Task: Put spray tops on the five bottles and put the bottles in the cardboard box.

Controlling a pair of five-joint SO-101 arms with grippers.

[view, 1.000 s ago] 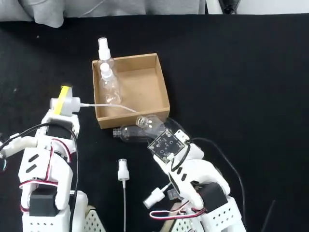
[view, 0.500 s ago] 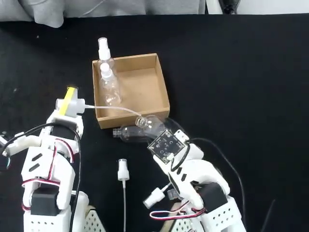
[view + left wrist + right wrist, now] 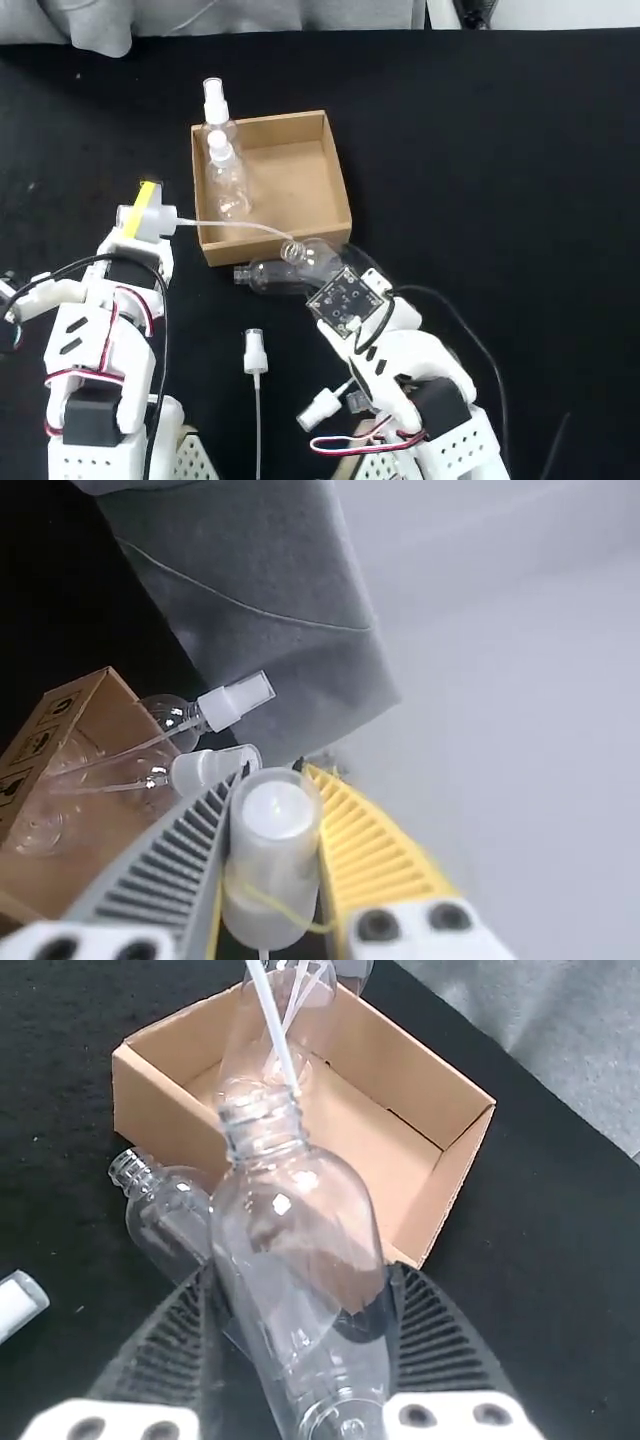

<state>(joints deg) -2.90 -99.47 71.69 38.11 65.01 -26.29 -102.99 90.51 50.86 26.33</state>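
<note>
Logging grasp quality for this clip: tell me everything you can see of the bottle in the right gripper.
The bottle is clear plastic, with a rounded body, sloping shoulders and a threaded neck, open and uncapped; it looks empty. The right gripper holds its body between dark ribbed fingers, neck pointing toward the cardboard box. A white dip tube, from the spray top in the left gripper, reaches its mouth. A second uncapped bottle lies beside it; contact unclear.

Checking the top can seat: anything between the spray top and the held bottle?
Only the dip tube: the tube of the spray top in the left gripper reaches the mouth of the bottle in the right gripper.
</note>
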